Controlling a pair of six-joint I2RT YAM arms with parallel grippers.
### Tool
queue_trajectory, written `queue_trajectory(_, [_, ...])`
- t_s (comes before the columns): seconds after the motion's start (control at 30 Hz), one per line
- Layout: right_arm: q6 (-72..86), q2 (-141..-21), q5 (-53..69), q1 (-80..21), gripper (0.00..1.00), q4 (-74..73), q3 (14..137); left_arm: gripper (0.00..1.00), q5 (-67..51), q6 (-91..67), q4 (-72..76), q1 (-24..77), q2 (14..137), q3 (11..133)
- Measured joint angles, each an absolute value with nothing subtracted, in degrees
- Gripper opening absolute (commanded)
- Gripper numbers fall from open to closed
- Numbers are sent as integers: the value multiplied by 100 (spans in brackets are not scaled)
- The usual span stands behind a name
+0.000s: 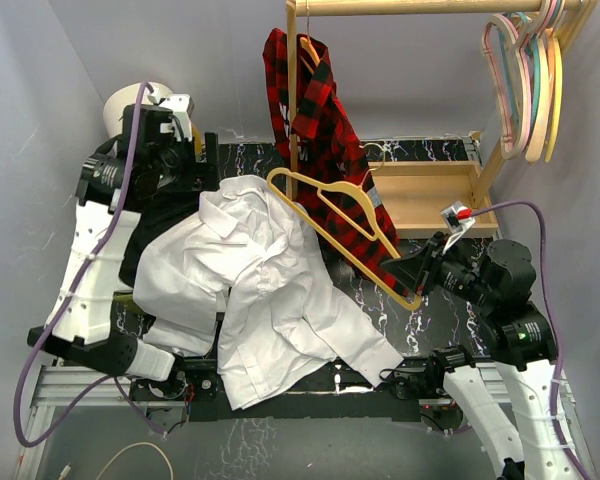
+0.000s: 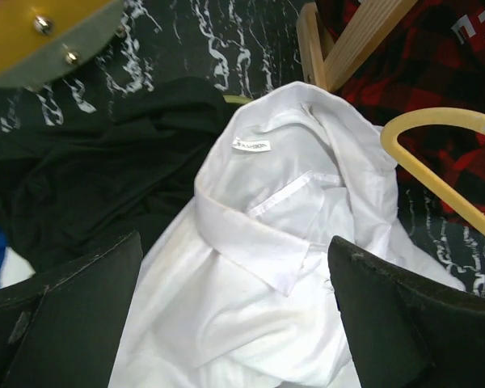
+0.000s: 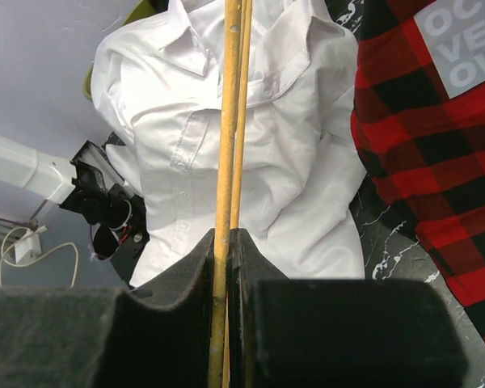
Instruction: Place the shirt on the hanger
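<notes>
**Left hand (image 2: 234, 279) wide open, right hand (image 3: 229, 242) clamped on hanger (image 3: 233, 121)**

The left hand hovers empty above the collar of the white shirt (image 1: 260, 280), which lies crumpled on the dark surface (image 1: 365, 300). The right hand pinches the hanger's thin bar, holding it over the shirt.

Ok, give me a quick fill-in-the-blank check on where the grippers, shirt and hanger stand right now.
1. The right gripper is shut on the ____.
2. The left gripper hangs ____ over the collar of the white shirt.
3. Beside that collar lies a ____ garment.
Missing words: hanger; open; black.
</notes>
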State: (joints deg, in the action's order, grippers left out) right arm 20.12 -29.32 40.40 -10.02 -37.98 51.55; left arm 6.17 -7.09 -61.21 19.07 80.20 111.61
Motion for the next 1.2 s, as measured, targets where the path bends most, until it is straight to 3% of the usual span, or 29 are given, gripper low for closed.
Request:
queue_trajectory(0.1, [2023,-2950,3955,-1002,8,-3684,5096,97,502,-1149,-6141,1885,8278,11148])
queue_trajectory(0.17, [2064,-2923,3854,-1002,8,-3634,5074,89,425,-1441,-6090,1885,8359,10969])
queue_trajectory(0.37, [2473,-2661,3658,-1002,8,-3236,4807,80,150,-2416,-5717,1885,7942,9463])
queue_trajectory(0.5, [2834,-2585,3645,-1002,8,-3083,4552,66,16,-2974,-5704,1885,7894,9100])
queue_trajectory(0.6, [3002,-2574,3586,-1002,8,-3063,4497,61,-5,-3304,-5704,1885,7891,9083])
queue_trajectory(0.97, [3393,-2545,4331,-1002,8,-2329,3800,57,-84,-3603,-5793,1885,8416,9052])
queue_trajectory(1.03, [3264,-2777,4480,-1004,8,-2309,3822,50,-58,-3601,-5808,1885,8501,9019])
queue_trajectory(1.2, [2617,-3476,4611,-1002,8,-2362,4226,12,80,-3555,-5830,1885,8543,9019])
